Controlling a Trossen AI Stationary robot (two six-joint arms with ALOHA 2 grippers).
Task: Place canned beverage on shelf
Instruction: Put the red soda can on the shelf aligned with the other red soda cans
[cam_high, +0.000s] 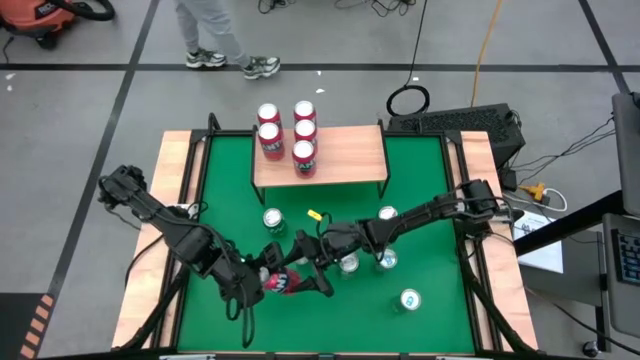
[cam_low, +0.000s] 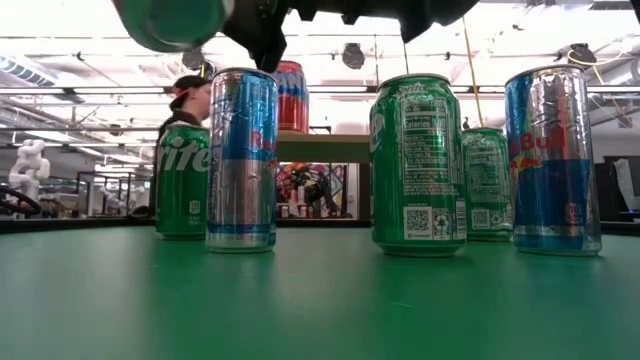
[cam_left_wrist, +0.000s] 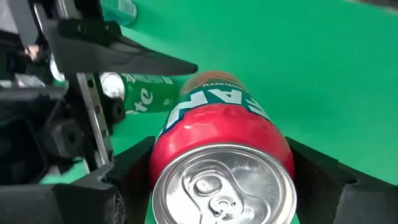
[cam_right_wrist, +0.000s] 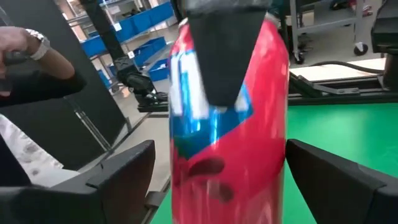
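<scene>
Nearest to me, at the front of the green table, one silver-topped can stands alone on the right side.

A bit farther in, the two arms meet. My left gripper holds the red can, with one dark finger pressed on each side. The can's shiny top faces that wrist camera. My right gripper is at the same can, open wide, with one finger on each side. I see a small gap by one finger, so it is not squeezing. From above, the red can lies tilted between the two grippers, near the middle of the table and well apart from the shelf.

Just past the grippers stand two more cans, side by side. Farther back is a green can on the left, another can on the right, and a small yellow thing between them.

At the far edge stands the shelf, a light wood board on thin black legs. Five red cans stand together on its left half.

Beyond the table, a person stands on the grey floor.
</scene>
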